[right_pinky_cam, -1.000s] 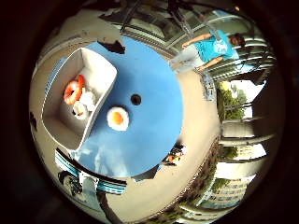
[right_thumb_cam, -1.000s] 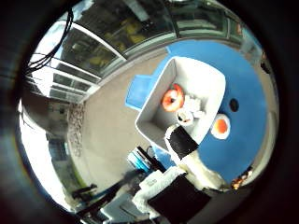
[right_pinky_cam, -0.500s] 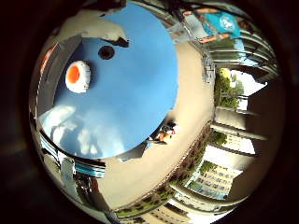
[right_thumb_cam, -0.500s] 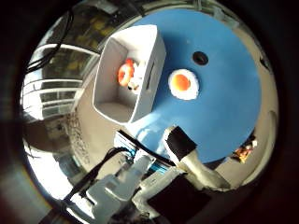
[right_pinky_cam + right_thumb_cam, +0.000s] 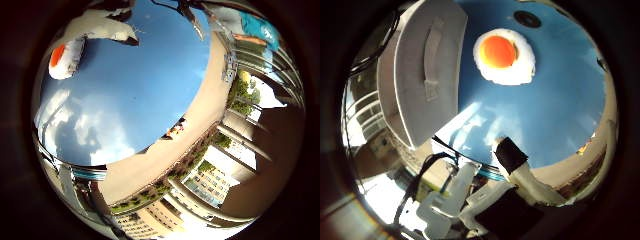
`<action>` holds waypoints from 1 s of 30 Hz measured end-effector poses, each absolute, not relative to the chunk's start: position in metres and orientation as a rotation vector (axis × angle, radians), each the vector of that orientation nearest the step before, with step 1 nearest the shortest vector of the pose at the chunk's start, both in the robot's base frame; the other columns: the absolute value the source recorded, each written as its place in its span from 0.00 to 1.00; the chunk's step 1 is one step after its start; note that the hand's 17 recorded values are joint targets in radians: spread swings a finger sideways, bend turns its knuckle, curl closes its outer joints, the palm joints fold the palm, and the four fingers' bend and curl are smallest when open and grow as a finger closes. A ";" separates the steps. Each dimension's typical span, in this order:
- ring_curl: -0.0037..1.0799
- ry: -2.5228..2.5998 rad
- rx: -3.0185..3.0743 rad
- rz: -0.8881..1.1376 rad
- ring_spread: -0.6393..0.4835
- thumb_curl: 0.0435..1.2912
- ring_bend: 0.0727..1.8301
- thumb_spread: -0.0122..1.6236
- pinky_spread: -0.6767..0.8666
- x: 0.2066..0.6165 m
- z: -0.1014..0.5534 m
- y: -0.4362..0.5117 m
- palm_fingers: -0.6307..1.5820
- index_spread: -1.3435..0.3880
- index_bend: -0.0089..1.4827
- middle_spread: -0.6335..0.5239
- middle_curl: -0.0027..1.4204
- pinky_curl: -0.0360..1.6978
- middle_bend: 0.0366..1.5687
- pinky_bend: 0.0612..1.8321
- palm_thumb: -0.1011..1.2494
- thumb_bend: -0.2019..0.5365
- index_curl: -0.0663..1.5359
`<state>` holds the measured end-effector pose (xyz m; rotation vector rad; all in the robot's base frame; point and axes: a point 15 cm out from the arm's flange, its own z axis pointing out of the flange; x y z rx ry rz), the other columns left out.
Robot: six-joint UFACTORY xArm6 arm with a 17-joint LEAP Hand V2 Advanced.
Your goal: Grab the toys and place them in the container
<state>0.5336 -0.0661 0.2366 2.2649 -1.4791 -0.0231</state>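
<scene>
Now the flat, light toy egg (image 5: pixel 504 56) beside the white container (image 5: pixel 427 70) is best pinched at its thin edge, and the hand (image 5: pixel 512 170) is held open.

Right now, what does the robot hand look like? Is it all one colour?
No. In the thumb-side view the robot hand shows a white, blocky finger ending in a black, squarish tip. More white, chunky parts with notches sit beside it, above a dark body part at the picture's edge. It looks built from boxy plastic pieces, not smooth like a person's hand.
</scene>
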 end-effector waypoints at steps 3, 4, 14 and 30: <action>0.28 -1.473 2.262 -0.034 0.85 0.20 0.22 0.67 0.75 0.538 0.219 -0.064 0.29 0.74 0.11 0.70 0.24 0.17 0.09 0.44 0.41 0.23 0.19; 0.28 -1.473 2.263 -0.030 0.85 0.20 0.22 0.67 0.75 0.541 0.213 -0.063 0.29 0.74 0.11 0.70 0.24 0.17 0.09 0.44 0.41 0.23 0.18; 0.29 -1.516 2.289 -0.119 0.85 0.20 0.22 0.68 0.76 0.543 0.173 -0.042 0.30 0.76 0.10 0.70 0.23 0.16 0.10 0.44 0.41 0.23 0.18; 0.46 -1.537 2.300 -0.131 0.68 0.23 0.57 0.68 0.70 0.550 0.147 -0.029 0.65 0.70 0.08 0.48 0.38 0.19 0.40 0.59 0.55 0.27 0.11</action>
